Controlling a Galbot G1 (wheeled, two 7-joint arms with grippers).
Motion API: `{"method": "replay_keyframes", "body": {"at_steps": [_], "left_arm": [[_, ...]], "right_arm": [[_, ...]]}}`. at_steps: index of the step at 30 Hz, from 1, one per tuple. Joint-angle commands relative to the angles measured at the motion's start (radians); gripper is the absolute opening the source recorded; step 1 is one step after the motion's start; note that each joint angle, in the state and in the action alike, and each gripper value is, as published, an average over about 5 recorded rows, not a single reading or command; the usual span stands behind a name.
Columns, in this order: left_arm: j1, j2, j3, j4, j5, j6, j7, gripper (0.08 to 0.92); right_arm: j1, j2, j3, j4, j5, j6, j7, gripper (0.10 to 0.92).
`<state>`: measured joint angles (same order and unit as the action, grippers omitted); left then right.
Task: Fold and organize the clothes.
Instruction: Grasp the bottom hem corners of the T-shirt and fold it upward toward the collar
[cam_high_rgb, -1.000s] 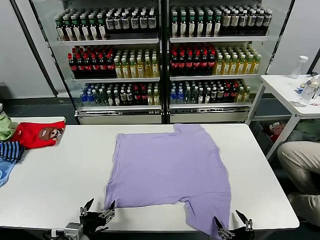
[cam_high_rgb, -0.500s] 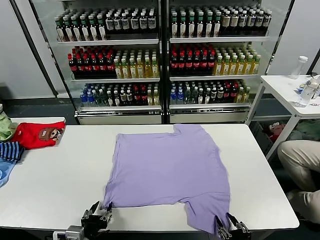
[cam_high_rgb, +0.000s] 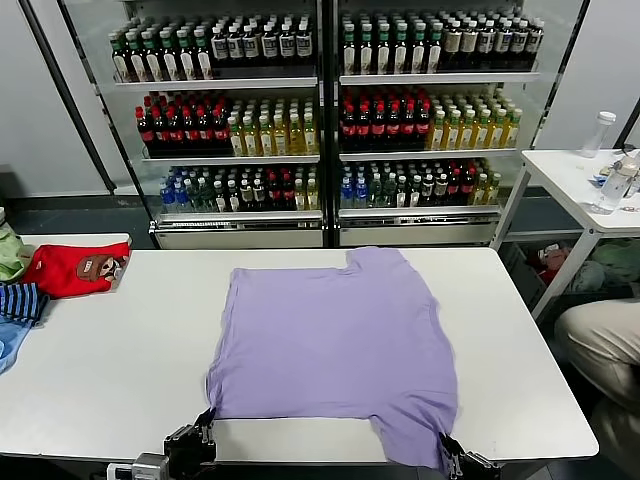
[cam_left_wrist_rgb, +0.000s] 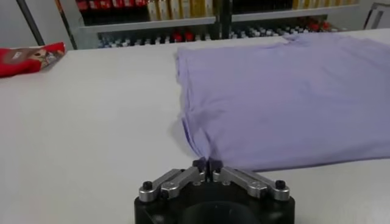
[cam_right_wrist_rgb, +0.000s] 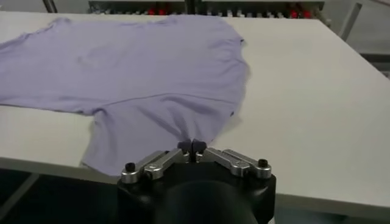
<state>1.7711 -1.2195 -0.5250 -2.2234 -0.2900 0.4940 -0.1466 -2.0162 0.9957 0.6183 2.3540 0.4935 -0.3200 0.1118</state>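
The soft purple shirt (cam_high_rgb: 335, 345) lies flat on the smooth white bench (cam_high_rgb: 100, 370). Left tool (cam_left_wrist_rgb: 207, 165) and right tool (cam_right_wrist_rgb: 191, 146) each pinch its near edge.

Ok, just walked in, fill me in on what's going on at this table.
A two-armed robot is starting to fold a lavender T-shirt lying flat on the white table. The left claw is shut on the shirt's near left corner, and the right claw is shut on the sleeve hanging over the near edge. No fold is made yet. A red garment sits far left.
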Motion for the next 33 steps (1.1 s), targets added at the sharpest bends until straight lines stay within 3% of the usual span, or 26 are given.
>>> {"method": "replay_keyframes", "body": {"at_steps": [1,6,10,15,23,33], "left_arm": [[0.269,0.108,-0.101,-0.158,-0.023,-0.044,-0.049,0.09],[0.371,0.128,-0.175,-0.207,-0.043,-0.071,-0.087,0.09],[0.372,0.139,-0.253,-0.249,-0.068,-0.072,-0.097,0.09],[0.196,0.15,-0.254,-0.208,-0.11,-0.05,-0.05,0.09],[-0.201,0.12,-0.081,0.037,-0.105,-0.025,0.009,0.09],[-0.333,0.075,-0.014,0.156,-0.053,-0.025,0.053,0.09]], "right_arm": [[-0.149,-0.023,0.115,0.158,0.023,0.002,-0.009,0.122],[-0.201,-0.006,0.091,0.197,-0.016,0.01,-0.01,0.122],[-0.173,-0.001,0.086,0.216,-0.019,0.014,-0.005,0.122],[0.032,0.01,0.037,0.16,0.0,-0.02,0.023,0.122],[0.397,0.014,-0.142,-0.02,-0.005,-0.133,0.088,0.122],[0.524,0.014,-0.195,-0.159,-0.003,-0.148,0.101,0.122]]}}
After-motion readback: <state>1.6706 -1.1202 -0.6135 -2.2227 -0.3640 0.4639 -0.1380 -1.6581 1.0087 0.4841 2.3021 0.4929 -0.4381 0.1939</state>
